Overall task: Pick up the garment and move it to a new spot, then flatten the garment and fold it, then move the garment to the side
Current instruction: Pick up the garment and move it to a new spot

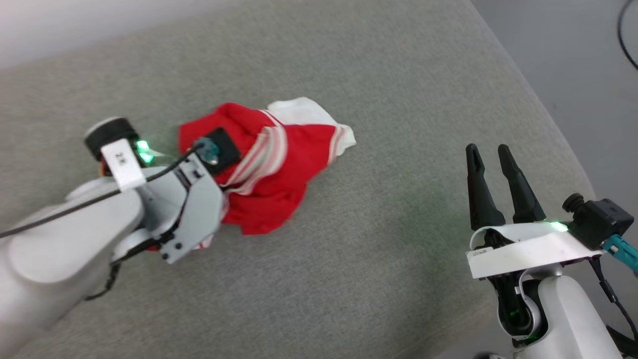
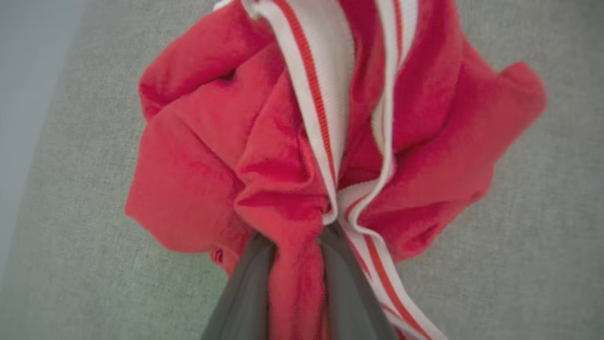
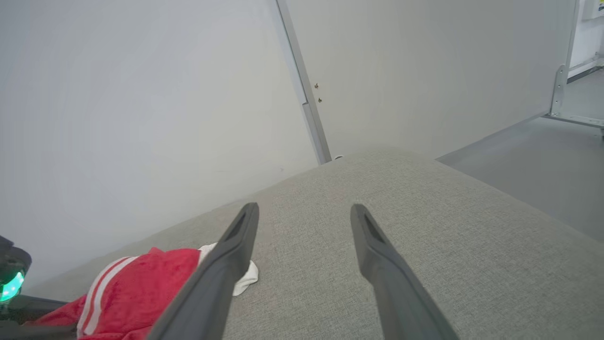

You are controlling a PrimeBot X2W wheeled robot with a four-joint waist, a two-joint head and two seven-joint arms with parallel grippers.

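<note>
Garment (image 1: 279, 164) bunched and clamped in the downward-reaching left tool (image 2: 297, 241); right tool (image 1: 487, 149) hovers well aside, fingers spread.

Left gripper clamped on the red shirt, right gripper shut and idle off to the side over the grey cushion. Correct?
Not quite: the right gripper is open, fingers spread with nothing between them, per the right wrist view. The left gripper is clamped on the red shirt; the right sits aside over the grey cushion.
</note>
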